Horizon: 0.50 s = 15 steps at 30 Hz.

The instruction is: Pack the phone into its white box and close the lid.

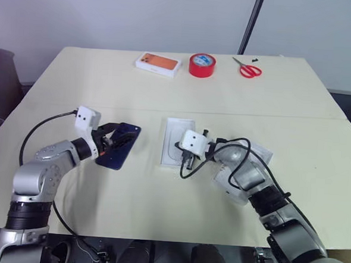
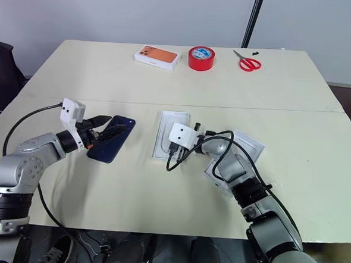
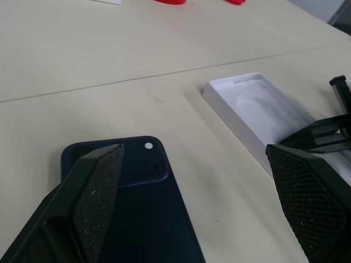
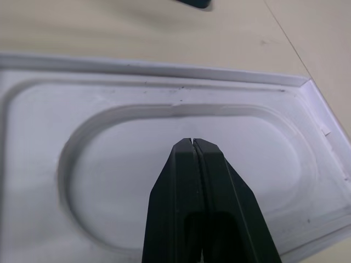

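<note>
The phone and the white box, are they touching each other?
Apart. In the left eye view, bare table lies between the phone and the white box.

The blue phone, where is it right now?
In the left eye view, the phone lies flat on the table toward the robot's left, camera side up, at the open left gripper, beside the white box.

On my bench [image 1: 158, 214] I count one phone [image 1: 118, 145], one white box [image 1: 176, 137], one lid [image 1: 259, 153], one orange-pictured box [image 1: 157, 63], one red tape roll [image 1: 202, 64] and one pair of scissors [image 1: 247, 68].
</note>
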### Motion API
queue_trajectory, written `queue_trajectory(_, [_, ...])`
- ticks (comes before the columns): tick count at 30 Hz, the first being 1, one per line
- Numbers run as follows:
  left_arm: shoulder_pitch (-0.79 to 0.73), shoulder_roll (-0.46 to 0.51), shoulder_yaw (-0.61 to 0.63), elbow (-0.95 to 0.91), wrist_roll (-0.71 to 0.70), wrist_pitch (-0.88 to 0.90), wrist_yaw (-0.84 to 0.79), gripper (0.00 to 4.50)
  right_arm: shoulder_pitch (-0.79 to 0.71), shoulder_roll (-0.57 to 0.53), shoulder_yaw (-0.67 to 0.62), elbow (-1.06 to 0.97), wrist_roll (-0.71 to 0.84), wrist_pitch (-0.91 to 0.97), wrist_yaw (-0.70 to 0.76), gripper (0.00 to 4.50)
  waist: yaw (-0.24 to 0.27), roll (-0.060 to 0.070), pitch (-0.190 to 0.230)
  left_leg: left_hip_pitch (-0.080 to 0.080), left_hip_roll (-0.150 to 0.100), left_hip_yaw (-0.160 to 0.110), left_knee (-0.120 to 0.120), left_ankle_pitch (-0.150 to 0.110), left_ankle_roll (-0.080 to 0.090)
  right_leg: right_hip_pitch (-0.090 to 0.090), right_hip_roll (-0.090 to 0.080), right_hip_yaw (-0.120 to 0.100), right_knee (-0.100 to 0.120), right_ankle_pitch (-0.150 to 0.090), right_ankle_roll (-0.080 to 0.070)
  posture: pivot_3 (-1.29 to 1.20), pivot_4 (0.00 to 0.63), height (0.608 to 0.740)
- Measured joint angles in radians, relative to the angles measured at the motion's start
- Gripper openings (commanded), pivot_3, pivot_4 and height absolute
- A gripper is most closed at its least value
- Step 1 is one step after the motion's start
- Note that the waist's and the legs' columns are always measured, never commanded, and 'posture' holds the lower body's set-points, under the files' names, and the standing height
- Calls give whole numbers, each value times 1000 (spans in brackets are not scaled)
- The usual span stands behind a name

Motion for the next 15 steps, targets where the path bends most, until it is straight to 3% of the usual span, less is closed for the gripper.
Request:
queue_trajectory(9, [-56,92,79,198,-64,193,-12,4360,-29,67,-105,-64,87,81,-22,47,-28,0,0,0,0,0,-1,1,-1,-3,1,0,4,0,0,0,150,740])
queue_trajectory(15, [-125,149,42,379,-62,277,-139,4360,-72,208,9,-100,70,143,-13,47,-48,0,0,0,0,-1,-1,1,-2,-5,1,0,7,0,0,0,150,740])
